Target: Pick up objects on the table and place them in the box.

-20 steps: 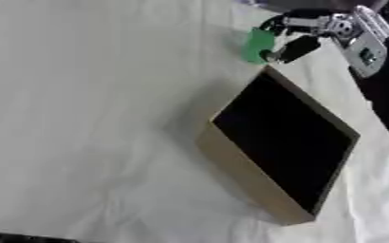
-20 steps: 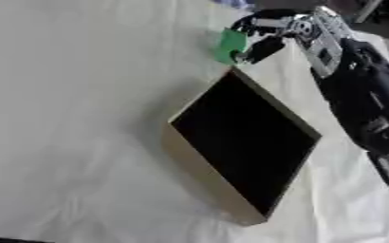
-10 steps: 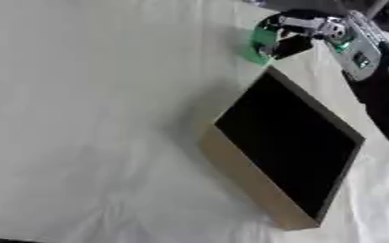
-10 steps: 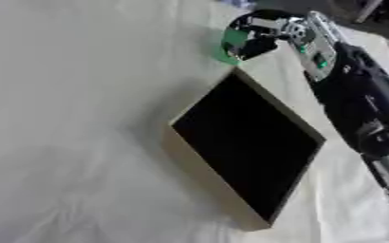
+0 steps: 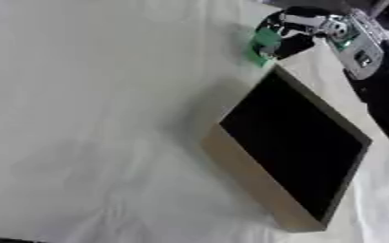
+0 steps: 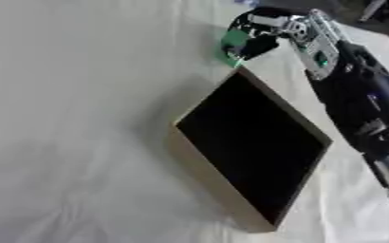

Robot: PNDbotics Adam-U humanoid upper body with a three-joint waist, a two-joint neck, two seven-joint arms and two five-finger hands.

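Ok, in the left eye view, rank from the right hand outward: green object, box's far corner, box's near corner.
1. Green object: in the right hand, fingers curled round it.
2. Far corner of the box: just below the hand.
3. Near corner: bottom of the view, farthest.

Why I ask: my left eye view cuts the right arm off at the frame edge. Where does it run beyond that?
Observer: In the right eye view the right arm runs down past the box's right corner to the frame's lower right corner.
Operator: Does the left hand show there?
Observer: No. Only the right hand shows, its fingers curled round the green object.
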